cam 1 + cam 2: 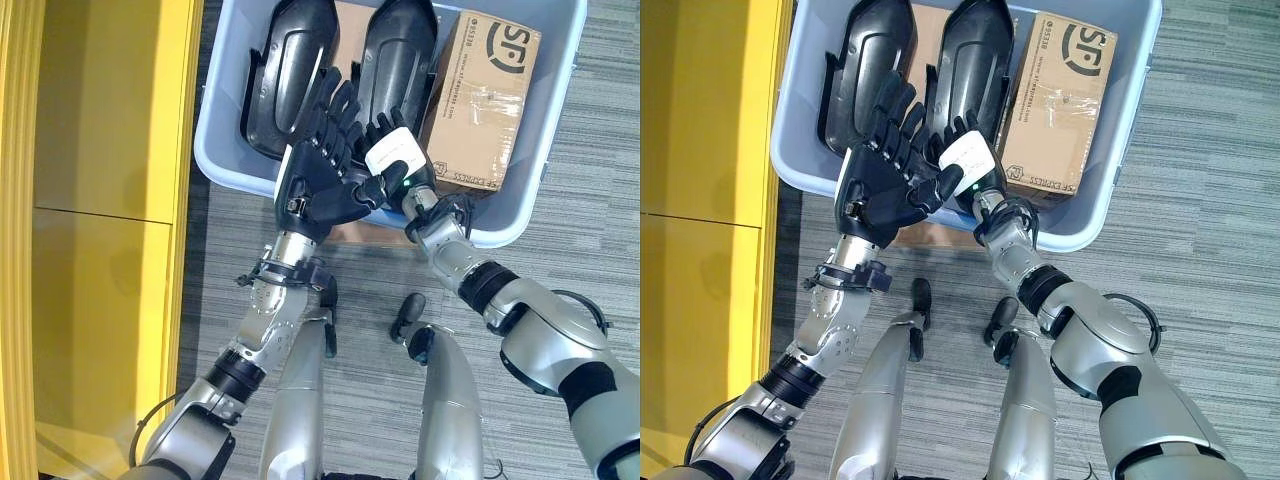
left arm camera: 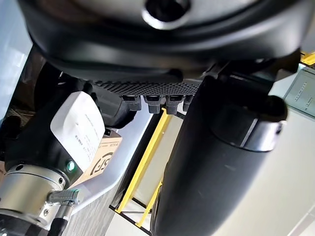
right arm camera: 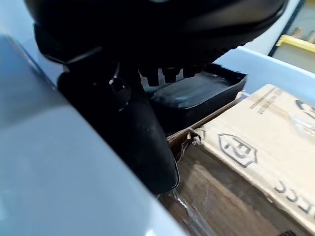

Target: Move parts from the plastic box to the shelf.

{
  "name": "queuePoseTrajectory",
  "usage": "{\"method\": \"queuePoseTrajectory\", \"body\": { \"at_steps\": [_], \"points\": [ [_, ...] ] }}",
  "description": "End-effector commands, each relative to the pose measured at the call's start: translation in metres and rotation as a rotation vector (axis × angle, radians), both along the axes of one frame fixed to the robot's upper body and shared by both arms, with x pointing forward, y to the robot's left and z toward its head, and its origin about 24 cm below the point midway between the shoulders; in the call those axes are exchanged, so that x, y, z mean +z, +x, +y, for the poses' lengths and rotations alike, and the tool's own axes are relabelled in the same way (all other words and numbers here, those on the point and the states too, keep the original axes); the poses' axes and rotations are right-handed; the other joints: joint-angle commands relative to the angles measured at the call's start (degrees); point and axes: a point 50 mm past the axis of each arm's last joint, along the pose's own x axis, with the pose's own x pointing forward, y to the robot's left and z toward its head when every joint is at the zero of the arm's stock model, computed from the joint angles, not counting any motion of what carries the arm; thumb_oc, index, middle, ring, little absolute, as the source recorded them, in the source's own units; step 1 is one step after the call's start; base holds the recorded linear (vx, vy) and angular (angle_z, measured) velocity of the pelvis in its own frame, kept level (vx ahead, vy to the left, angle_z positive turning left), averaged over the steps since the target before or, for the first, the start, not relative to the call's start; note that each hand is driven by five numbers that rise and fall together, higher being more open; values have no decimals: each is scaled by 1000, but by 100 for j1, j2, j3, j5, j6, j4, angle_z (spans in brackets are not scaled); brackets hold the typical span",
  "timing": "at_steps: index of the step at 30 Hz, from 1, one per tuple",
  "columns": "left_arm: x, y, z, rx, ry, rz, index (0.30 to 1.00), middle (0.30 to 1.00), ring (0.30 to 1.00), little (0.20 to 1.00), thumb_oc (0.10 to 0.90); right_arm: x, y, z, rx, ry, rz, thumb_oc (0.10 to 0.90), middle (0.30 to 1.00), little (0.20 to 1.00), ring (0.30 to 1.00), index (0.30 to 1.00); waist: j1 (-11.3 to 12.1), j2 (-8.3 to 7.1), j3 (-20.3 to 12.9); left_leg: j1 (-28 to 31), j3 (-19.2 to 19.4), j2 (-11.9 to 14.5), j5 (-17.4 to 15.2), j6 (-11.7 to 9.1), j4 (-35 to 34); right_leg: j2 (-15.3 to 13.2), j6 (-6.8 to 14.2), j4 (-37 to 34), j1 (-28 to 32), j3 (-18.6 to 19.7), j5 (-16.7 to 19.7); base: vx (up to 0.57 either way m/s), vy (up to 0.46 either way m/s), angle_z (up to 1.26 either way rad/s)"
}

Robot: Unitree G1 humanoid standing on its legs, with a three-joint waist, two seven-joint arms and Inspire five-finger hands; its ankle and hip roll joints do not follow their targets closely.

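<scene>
Cardboard box (image 1: 483, 100) beside two black parts (image 1: 290, 75) in plastic box (image 1: 555, 130).

Far ends of two black parts (image 1: 290, 70) cut off by the picture's top edge. Near end of the right-hand part hidden behind right hand (image 1: 395, 150). Right fingers open, holding nothing.

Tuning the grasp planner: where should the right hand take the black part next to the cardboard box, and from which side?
Probably its near end, from above. The black part lies lengthwise in the plastic box, and the cardboard box crowds its right flank, so a side approach looks blocked. The right hand is over that near end, beside the left hand.
</scene>
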Motion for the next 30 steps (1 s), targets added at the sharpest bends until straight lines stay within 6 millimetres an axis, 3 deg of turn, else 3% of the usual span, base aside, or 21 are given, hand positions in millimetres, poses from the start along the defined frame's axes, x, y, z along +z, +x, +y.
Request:
{"method": "queuePoseTrajectory", "body": {
  "at_steps": [1, 16, 22, 24, 25, 26, 28, 29, 30],
  "points": [
    [54, -20, -12, -86, -61, -317, 1000, 1000, 1000, 1000, 900, -2, -3, 22, 69, -158, -18, 900, 1000, 1000, 1000, 1000, 299, 169, -85, 113, 25, 399, -531, -218, 112, 54, 737, -188, -25, 530, 7, 0, 0, 0],
    [49, -20, -9, -107, -68, -312, 1000, 1000, 1000, 1000, 900, -19, 3, 7, -96, -21, 154, 900, 1000, 1000, 1000, 1000, 441, 127, -85, -67, -55, 406, -466, -220, 103, 12, 742, -129, -117, 386, 5, -3, -2, 1],
    [48, -22, -7, -108, -72, -313, 1000, 1000, 1000, 1000, 900, -29, 6, -13, -257, 173, 247, 900, 1000, 1000, 1000, 1000, 457, 140, -85, -110, -56, 426, -423, -232, 67, 17, 730, -146, -146, 360, 18, -11, -1, 7],
    [51, -23, -7, -110, -73, -320, 1000, 1000, 1000, 1000, 900, -38, 6, -25, -345, 340, 318, 900, 1000, 1000, 1000, 1000, 451, 144, -85, -121, -42, 442, -403, -241, 36, 24, 724, -166, -157, 350, 24, 0, 0, 0],
    [51, -23, -7, -110, -72, -323, 1000, 1000, 1000, 1000, 900, -40, 6, -27, -366, 383, 337, 700, 720, 720, 720, 720, 446, 147, -85, -119, -36, 443, -395, -244, 24, 29, 720, -174, -155, 347, 27, 0, 0, 0],
    [52, -24, -7, -108, -76, -324, 1000, 1000, 1000, 1000, 900, -43, 5, -28, -377, 412, 358, 400, 300, 300, 300, 300, 433, 151, -85, -115, -30, 441, -393, -245, 16, 40, 714, -190, -151, 350, 30, 0, 0, 0],
    [53, -25, -6, -105, -82, -327, 1000, 1000, 1000, 1000, 900, -47, 4, -30, -390, 456, 384, 400, 300, 300, 300, 300, 411, 151, -85, -90, -13, 437, -402, -246, -3, 58, 714, -222, -133, 361, 27, 22, 4, 0],
    [49, -26, -7, -106, -84, -314, 1000, 1000, 1000, 1000, 900, -54, 2, -32, -404, 478, 397, 400, 300, 300, 300, 300, 397, 151, -85, 56, -24, 427, -557, -285, 49, 51, 769, -159, -7, 416, -108, 0, 0, 0],
    [55, -27, -7, -103, -85, -331, 1000, 1000, 1000, 1000, 900, -47, 4, -34, -409, 501, 372, 400, 300, 300, 300, 300, 383, 156, -85, -89, 6, 446, -404, -247, 1, 69, 703, -237, -139, 388, 30, 0, 0, 0]
  ]
}}
